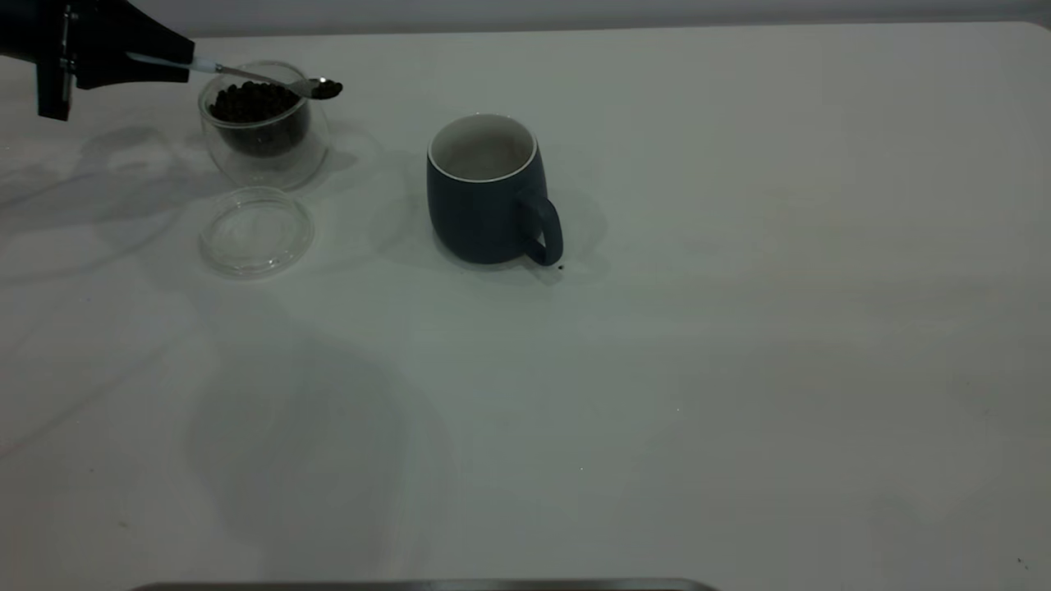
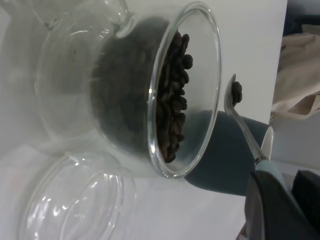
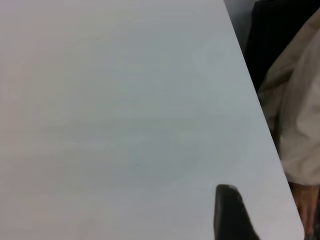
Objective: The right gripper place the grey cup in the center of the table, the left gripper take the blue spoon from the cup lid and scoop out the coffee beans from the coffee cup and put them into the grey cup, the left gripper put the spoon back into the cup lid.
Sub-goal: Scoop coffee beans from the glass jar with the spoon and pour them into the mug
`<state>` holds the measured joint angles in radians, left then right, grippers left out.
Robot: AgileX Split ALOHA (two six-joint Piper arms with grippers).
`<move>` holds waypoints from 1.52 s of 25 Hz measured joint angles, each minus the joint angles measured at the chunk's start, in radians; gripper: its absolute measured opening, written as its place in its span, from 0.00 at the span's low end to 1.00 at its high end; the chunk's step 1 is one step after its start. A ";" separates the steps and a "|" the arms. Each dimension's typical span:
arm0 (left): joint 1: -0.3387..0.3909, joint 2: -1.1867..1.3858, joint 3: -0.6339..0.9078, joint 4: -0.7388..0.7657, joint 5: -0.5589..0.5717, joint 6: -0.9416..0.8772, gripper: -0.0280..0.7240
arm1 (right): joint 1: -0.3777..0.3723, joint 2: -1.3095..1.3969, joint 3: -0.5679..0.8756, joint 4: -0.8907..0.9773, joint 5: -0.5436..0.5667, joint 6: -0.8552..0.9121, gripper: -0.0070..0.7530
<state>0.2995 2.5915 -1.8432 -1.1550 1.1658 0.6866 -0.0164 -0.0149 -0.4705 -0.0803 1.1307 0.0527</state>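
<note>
Left gripper fingers clamp blue spoon handle; spoon near-level over coffee cup, bean-loaded bowl toward grey cup. Right fingers: can't tell.

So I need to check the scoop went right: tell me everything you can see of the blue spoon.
The blue spoon has a pale light-blue handle and a shiny metal neck and bowl. The left gripper holds it by the handle, roughly level in the air, its bowl past the far rim of the coffee cup, on the side toward the grey cup. A few dark coffee beans sit in the bowl. It touches neither cup.
</note>
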 joint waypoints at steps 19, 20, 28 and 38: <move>-0.135 0.000 0.000 -0.067 -0.001 -0.006 0.20 | 0.000 0.000 0.000 0.000 0.000 0.000 0.49; -0.141 0.000 0.000 -0.072 -0.001 -0.006 0.20 | 0.000 0.000 0.000 0.000 0.000 0.000 0.49; -0.178 -0.018 0.000 -0.074 -0.002 -0.012 0.20 | 0.000 0.000 0.000 0.000 0.000 0.000 0.49; -0.219 -0.057 0.000 -0.006 0.000 -0.027 0.20 | 0.000 0.000 0.000 0.000 0.000 0.000 0.49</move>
<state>0.0806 2.5342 -1.8432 -1.1609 1.1658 0.6594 -0.0164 -0.0149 -0.4705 -0.0803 1.1307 0.0527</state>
